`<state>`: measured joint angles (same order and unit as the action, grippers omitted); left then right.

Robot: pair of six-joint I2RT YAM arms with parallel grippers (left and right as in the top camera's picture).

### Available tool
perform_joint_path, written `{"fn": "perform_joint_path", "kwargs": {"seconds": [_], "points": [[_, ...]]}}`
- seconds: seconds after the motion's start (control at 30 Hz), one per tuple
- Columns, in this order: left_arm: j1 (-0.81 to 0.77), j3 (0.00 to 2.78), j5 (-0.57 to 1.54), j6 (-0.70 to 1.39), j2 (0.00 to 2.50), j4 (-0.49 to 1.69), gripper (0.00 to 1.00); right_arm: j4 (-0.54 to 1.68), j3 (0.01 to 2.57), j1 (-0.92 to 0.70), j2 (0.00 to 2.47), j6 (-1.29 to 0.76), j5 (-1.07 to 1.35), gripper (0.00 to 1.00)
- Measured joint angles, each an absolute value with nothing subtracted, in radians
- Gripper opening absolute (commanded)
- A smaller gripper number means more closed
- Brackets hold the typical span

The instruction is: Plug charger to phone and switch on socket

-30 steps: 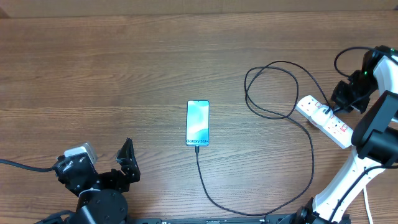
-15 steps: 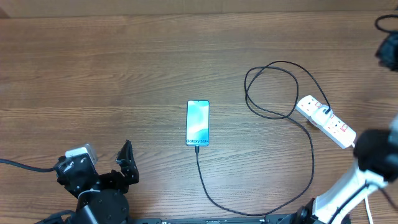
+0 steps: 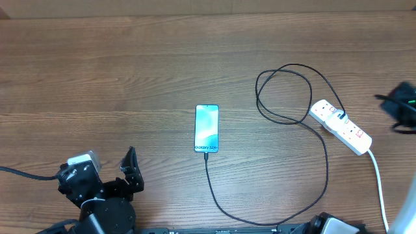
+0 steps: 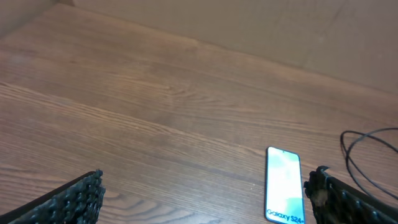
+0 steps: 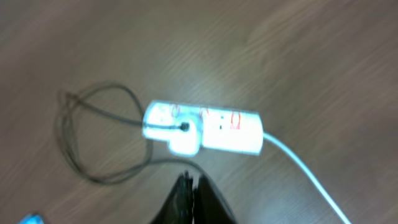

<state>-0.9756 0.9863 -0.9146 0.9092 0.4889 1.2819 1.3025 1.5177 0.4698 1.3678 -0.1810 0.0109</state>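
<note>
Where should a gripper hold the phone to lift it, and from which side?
Best, I think, hold the phone across its two long edges near the middle, coming straight down from above. It lies flat on the table, screen up, and the charger occupies its near short end.

Looks like a robotics lab — a wood-grain desk (image 3: 130, 58), a robot arm (image 3: 101, 207) at its near edge, a plain beige backdrop (image 4: 280, 28).

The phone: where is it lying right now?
Overhead, the phone lies mid-table, left of the socket, with the charger reaching its near end.
</note>
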Motion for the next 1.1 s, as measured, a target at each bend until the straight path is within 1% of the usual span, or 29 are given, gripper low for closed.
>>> {"fn": "perform_joint_path", "kwargs": {"seconds": [0.03,0.13,0.27,0.53,0.73,1.1], "points": [[-0.976,0.986,-0.917,0.909,0.489,1.282,1.0,1.266,1.443,0.47,1.397,-0.183,0.011,0.04],[-0.976,0.986,-0.921,0.909,0.489,1.281,1.0,1.231,1.332,0.47,1.507,-0.183,0.01,0.04],[-0.976,0.986,-0.924,0.909,0.489,1.262,0.99,1.218,1.324,0.47,1.647,-0.183,0.01,0.04],[-0.976,0.986,-0.925,0.909,0.489,1.223,1.0,1.19,1.33,0.47,1.808,-0.175,0.012,0.04],[-0.976,0.986,-0.925,0.909,0.489,1.222,0.99,1.145,1.337,0.47,1.829,-0.157,0.019,0.04],[-0.976,0.986,-0.925,0.909,0.489,1.222,1.0,1.131,1.369,0.469,1.831,-0.134,0.056,0.04]]}}
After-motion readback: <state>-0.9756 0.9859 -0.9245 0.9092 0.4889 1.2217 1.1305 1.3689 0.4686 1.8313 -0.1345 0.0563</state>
